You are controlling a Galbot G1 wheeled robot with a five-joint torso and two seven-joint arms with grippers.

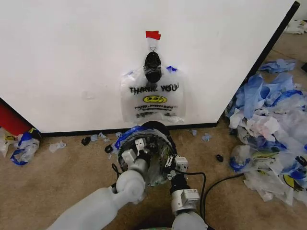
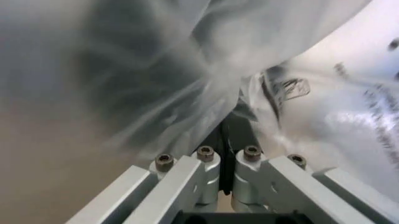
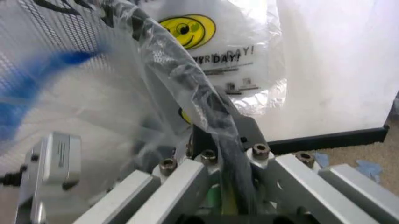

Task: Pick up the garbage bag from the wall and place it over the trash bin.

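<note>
I have both grippers down at the bin, which stands on the carpet just in front of the wall. A see-through bag is draped over the bin, its blue handle bunched at the rim on my left. The left gripper sits inside the bin's mouth, toward the far side, with its fingers closed flat on a fold of that film. From its wrist camera the plastic fans out taut from the pinch, so I judge it is there to hold the mouth stretched. The right gripper is on the near-right rim. Its wrist view shows the fingers shut over the film where it wraps the black rim, the rim running between them, which pins that side while the other is worked. A second bag with THANK YOU lettering and a yellow smiley hangs flat on the wall just above the bin, from a hook under the red tape. It touches neither gripper. It hangs low enough that its bottom edge comes close to the bin's far rim, so I would keep any lift small and away from the wall. The film looks seated on the near side, but I cannot tell how the far rim is covered. Loose blue-and-white bags lie heaped well off to my right, clear of the work
</note>
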